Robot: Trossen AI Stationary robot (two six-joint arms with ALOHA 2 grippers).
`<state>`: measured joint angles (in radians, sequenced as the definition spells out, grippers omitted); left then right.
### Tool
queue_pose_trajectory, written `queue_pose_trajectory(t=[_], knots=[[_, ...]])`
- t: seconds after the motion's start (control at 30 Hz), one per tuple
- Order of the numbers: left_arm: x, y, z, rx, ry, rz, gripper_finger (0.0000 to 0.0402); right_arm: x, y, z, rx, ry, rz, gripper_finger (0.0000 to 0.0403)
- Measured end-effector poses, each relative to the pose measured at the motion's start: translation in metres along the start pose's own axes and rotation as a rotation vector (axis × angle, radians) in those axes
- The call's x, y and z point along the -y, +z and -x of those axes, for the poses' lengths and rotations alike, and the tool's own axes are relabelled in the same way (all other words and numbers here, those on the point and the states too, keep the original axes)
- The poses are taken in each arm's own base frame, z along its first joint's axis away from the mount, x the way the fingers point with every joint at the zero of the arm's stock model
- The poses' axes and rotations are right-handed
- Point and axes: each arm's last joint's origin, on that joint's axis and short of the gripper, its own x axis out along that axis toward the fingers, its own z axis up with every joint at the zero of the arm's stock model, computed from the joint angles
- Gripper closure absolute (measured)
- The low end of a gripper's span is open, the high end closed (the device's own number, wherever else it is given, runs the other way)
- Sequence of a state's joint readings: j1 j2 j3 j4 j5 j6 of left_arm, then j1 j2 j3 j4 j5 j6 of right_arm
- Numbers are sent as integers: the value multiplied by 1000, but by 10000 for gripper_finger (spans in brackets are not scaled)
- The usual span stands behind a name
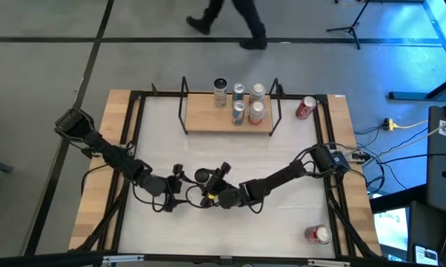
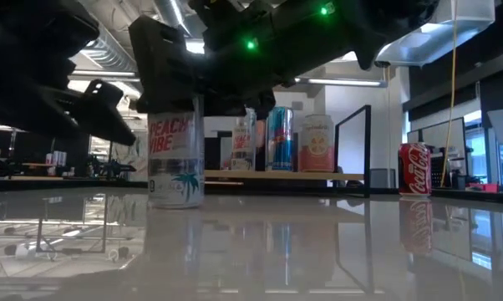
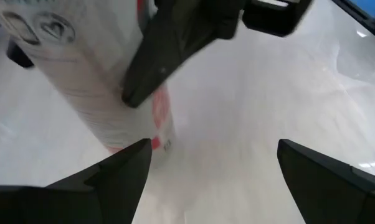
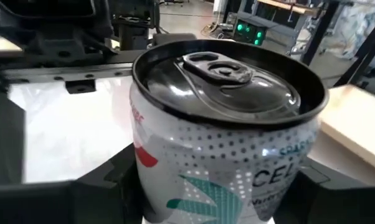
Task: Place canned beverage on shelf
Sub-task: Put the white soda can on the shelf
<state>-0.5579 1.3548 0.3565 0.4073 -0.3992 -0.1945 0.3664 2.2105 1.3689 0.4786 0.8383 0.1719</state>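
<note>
Five cans (image 1: pixel 238 90) are already placed on the shelf (image 1: pixel 208 121). The white can (image 2: pixel 175 160) is enclosed by the right gripper (image 4: pixel 218 180) on the table (image 1: pixel 282 222), whether clamped cannot be told. The left gripper (image 3: pixel 209 162) is held open beside it.

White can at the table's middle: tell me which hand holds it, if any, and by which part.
The right hand has its fingers on either side of the white can's body, closing; a firm hold cannot be told. The left hand stands open beside it.

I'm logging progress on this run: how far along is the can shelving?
Five cans already stand on the shelf. The right gripper brackets an upright white can mid-table, the left gripper open beside it. Left: lifting it to the shelf, plus two red cans on the table.
</note>
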Motion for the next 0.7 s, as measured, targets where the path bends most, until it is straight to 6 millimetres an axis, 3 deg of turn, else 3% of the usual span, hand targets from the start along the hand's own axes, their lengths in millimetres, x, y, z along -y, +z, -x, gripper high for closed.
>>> queue_pose_trajectory(t=[0.23, 0.37, 0.53, 0.7], knots=[[11, -7, 5, -40, -36, 37, 64, 6, 10, 2, 2, -23, 106, 167], [17, -8, 8, -41, -57, 34, 64, 24, 46, -1, 52, -75, 113, 167], [20, -9, 10, -27, -26, 23, 64, 57, 79, -26, 74, -160, 145, 167], [20, -9, 10, -28, -25, 31, 64, 94, 91, -53, 40, -260, 126, 167]])
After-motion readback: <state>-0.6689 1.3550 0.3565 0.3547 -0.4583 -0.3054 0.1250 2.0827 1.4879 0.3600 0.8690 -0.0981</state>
